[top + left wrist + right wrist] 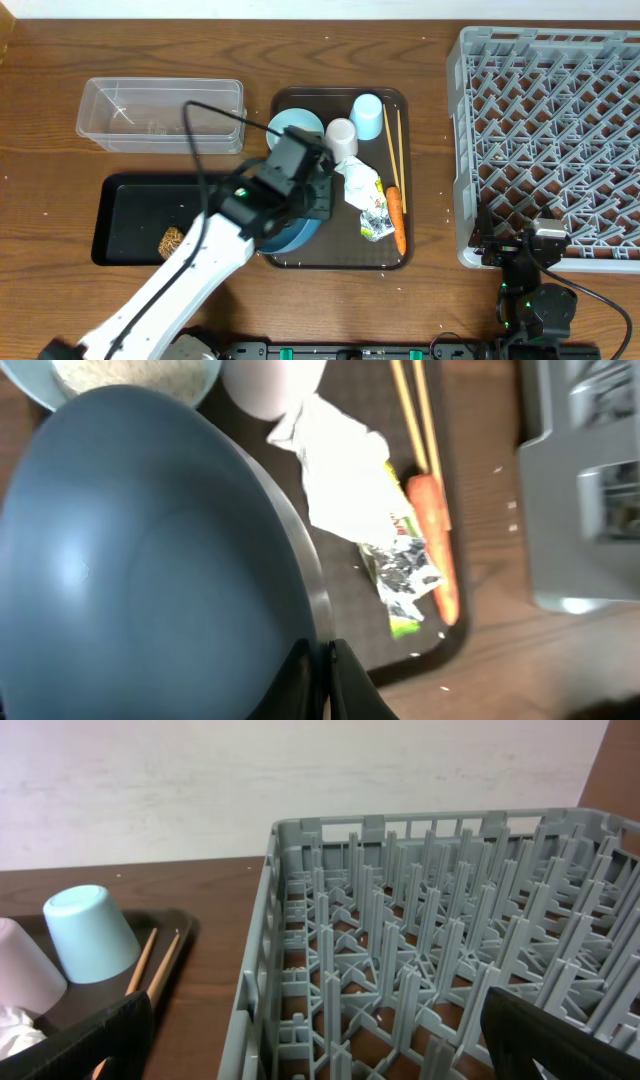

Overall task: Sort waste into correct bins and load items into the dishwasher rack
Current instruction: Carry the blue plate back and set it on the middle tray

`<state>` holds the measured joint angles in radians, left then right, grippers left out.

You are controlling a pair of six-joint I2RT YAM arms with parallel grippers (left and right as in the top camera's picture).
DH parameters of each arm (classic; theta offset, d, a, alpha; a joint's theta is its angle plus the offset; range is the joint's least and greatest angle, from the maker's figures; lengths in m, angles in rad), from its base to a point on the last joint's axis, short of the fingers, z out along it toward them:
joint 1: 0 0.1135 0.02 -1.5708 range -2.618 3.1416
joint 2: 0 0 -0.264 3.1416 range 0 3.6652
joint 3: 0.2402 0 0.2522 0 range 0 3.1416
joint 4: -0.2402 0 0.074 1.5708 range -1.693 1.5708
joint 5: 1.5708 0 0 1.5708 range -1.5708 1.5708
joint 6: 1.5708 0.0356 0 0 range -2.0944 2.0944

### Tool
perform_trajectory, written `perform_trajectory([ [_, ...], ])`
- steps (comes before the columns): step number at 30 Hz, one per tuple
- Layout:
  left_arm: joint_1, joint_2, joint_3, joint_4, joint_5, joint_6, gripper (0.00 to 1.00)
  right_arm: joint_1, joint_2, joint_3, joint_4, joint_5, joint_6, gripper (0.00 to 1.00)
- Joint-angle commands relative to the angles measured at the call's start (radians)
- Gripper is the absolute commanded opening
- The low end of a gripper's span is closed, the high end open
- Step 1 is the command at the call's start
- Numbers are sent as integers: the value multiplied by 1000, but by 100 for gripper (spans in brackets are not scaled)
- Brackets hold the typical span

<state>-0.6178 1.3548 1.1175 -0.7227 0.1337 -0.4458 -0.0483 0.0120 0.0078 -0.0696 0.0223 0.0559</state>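
My left gripper [312, 196] [322, 652] is shut on the rim of the large dark-blue bowl [296, 236] [140, 550] over the brown serving tray [402, 258]. Behind it are the pale-blue bowl [296, 124] holding white rice [130, 374], a whitish-pink cup [342, 133] and a light-blue cup [368, 115]. The crumpled wrapper [366, 196] [345, 470], orange carrot [396, 215] [437, 540] and chopsticks [394, 145] lie to the right. My right gripper [520, 250] [320, 1050] stands open at the grey dishwasher rack's [550, 130] near-left corner, holding nothing.
The clear tub [160, 113] sits at the back left. In front of it, the black tray [125, 215] holds a small brown food lump [171, 240]. A few rice grains lie on the wood by the serving tray's near-right corner.
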Motion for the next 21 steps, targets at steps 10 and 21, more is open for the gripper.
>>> perform_trajectory([
  [10, -64, 80, 2, 37, -40, -6, 6, -10, -5, -2, -2, 3, -2, 99],
  [21, -112, 82, 2, 37, -15, -54, 6, -10, -5, -2, -2, 3, -2, 99],
])
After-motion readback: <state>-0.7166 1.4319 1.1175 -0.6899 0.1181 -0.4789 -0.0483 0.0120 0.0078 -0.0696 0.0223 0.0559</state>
